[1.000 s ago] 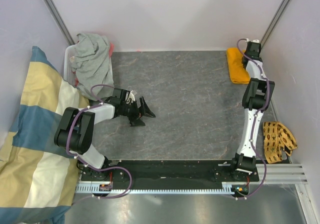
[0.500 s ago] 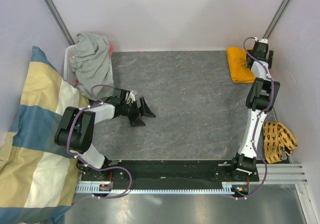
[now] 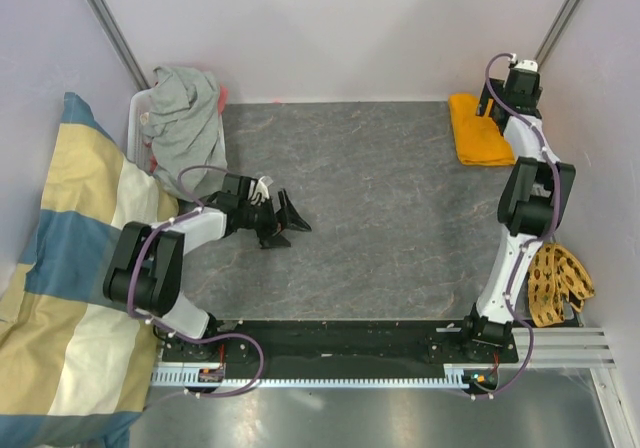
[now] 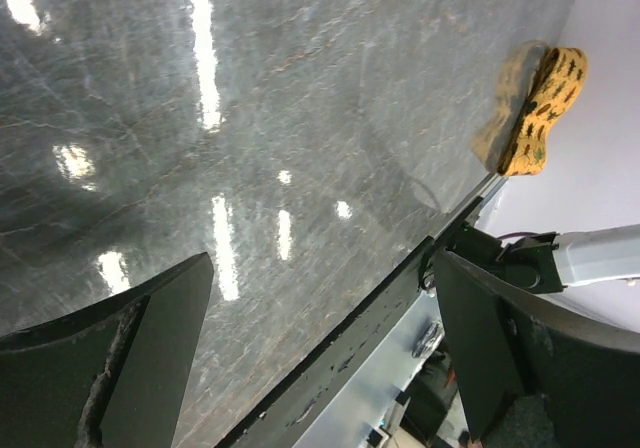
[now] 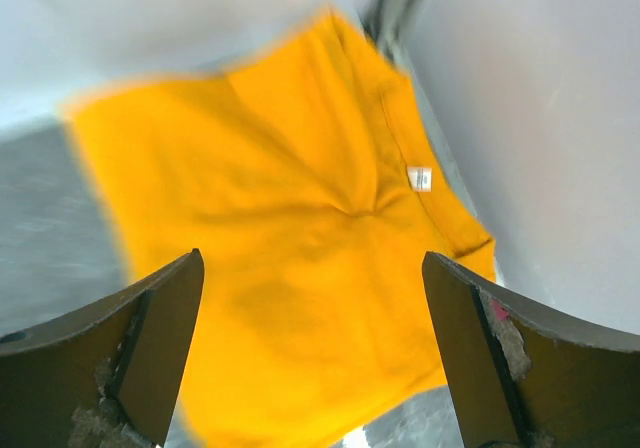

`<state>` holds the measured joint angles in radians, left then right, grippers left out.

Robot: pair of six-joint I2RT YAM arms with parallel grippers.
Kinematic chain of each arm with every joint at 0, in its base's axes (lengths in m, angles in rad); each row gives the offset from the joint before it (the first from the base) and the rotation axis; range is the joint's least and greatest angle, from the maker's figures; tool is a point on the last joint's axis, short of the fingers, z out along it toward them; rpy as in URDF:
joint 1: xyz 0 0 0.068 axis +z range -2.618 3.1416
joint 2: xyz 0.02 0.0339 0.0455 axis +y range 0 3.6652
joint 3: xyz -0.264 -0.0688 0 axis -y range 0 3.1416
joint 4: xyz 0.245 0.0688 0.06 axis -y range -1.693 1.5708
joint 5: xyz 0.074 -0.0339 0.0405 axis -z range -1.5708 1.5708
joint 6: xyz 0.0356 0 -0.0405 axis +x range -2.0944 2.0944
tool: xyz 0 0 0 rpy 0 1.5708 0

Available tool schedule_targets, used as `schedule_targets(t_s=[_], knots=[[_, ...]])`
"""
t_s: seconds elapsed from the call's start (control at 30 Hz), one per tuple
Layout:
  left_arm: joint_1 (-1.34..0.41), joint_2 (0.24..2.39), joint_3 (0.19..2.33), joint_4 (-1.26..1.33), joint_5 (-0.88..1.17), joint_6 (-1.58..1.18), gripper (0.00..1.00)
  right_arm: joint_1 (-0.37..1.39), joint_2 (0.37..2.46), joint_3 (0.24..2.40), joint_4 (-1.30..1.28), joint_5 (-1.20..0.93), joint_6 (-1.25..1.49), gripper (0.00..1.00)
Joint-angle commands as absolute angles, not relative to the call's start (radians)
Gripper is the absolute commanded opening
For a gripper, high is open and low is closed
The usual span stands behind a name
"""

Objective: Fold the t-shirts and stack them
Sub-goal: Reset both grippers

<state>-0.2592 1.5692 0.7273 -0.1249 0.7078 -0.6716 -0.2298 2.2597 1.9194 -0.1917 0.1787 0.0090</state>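
Observation:
The orange t-shirt (image 3: 472, 128) lies folded flat in the table's back right corner. In the right wrist view the orange t-shirt (image 5: 290, 238) fills the space below the jaws, its white label showing. My right gripper (image 3: 516, 93) hovers over that shirt's right edge; the right gripper (image 5: 312, 268) is open, with nothing between its fingers. The grey t-shirt (image 3: 186, 123) lies crumpled at the back left, draped over a white basket. My left gripper (image 3: 290, 223) rests low over the table's left middle; the left gripper (image 4: 322, 268) is open and empty above bare tabletop.
A white basket (image 3: 136, 120) holds the grey shirt. A large cream-and-blue cloth (image 3: 70, 268) covers the left side off the table. A tan woven piece (image 3: 556, 278) lies beside the right arm's base and shows as the tan woven piece (image 4: 535, 108). Walls close in the back and sides.
The right gripper has opened, let go of the orange t-shirt and drawn back toward the right corner. The left arm has barely shifted.

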Motion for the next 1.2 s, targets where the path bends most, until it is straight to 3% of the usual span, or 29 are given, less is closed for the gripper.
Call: schedule_targets(t_s=[0.0, 0.2, 0.43, 0.7, 0.87, 1.17], knots=[[-0.256, 1.471, 0.756, -0.113, 0.683, -0.641, 0.99, -0.204, 2.022, 1.876, -0.113, 0.156, 0.087, 0.98], [-0.258, 1.301, 0.791, -0.219, 0.52, -0.569, 0.99, -0.131, 1.664, 1.535, -0.127, 0.13, 0.285, 0.98], [-0.258, 1.045, 0.778, -0.331, 0.212, -0.468, 1.0, 0.188, 1.2, 1.122, -0.136, 0.27, 0.353, 0.98], [-0.258, 0.773, 0.649, -0.354, 0.084, -0.501, 1.0, 0.428, 0.696, 0.769, -0.329, 0.442, 0.483, 0.98], [-0.258, 0.677, 0.574, -0.356, 0.046, -0.538, 1.0, 0.437, 0.575, 0.677, -0.484, 0.482, 0.534, 0.98], [-0.259, 0.614, 0.528, -0.364, 0.003, -0.571, 1.0, 0.439, 0.552, 0.663, -0.566, 0.534, 0.558, 0.98]])
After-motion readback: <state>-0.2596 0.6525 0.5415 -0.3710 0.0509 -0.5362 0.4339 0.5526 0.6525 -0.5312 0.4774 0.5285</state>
